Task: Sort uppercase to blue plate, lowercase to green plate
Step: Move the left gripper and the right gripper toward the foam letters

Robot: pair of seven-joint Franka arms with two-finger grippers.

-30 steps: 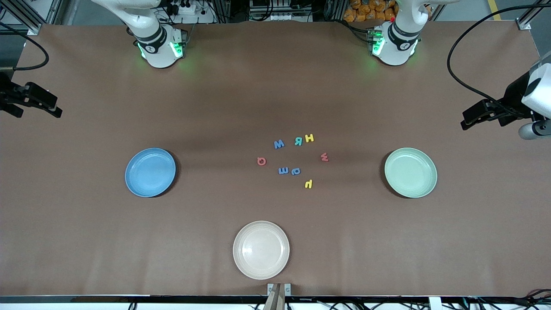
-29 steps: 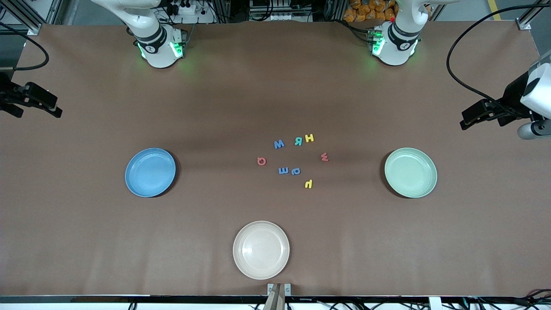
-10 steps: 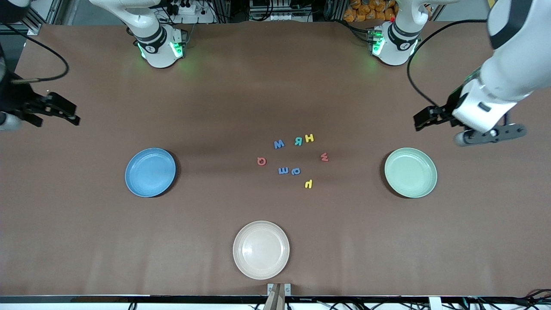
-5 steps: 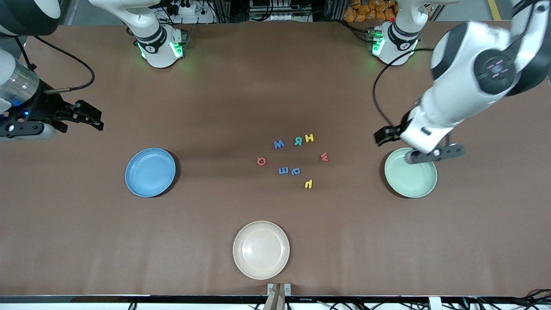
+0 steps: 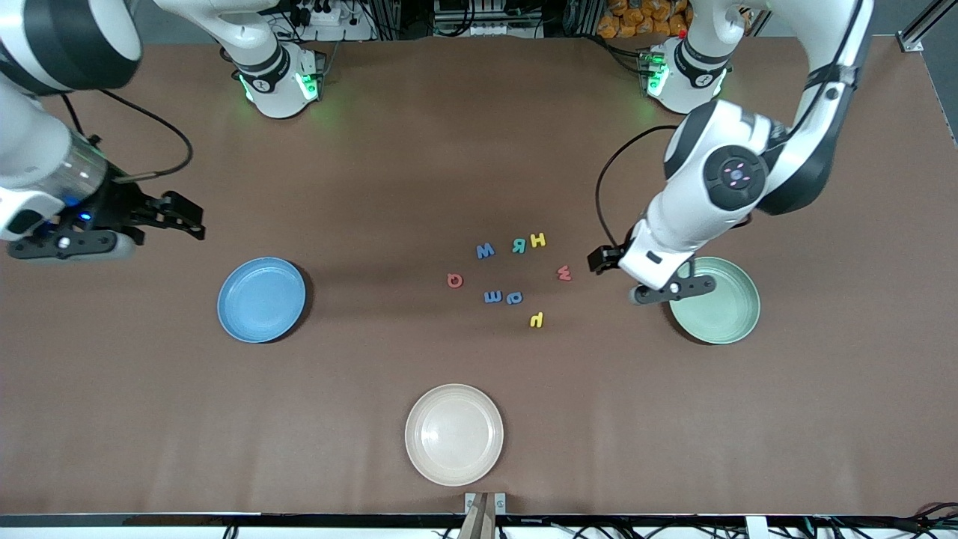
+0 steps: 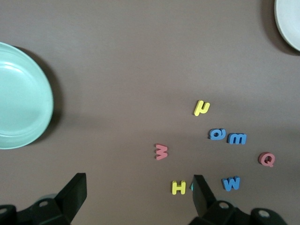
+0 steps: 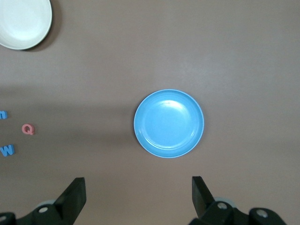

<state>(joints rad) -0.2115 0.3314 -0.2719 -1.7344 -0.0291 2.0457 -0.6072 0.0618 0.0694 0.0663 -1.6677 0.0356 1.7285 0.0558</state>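
uppercase (image 5: 486,250): four flat foam capitals, mid-table, farther from the front camera than the small ones.
lowercase (image 5: 513,298): four foam cutouts beside them.
blue plate (image 5: 261,299): smooth, round, right arm's end.
green plate (image 5: 722,307): matching, left arm's end.
left gripper (image 5: 603,258): jaws wide, over the table by the red w.
right gripper (image 5: 187,217): jaws wide, over bare brown table.

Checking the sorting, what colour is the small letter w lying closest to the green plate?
Red; the small w shows best in the left wrist view.

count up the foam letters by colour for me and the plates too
Blue letters: 3 (W, m, a)
Yellow letters: 2 (H, h)
Red letters: 2 (Q, w)
Teal letters: 1 (R)
Plates: 3 (blue, green, beige)
Total: 11
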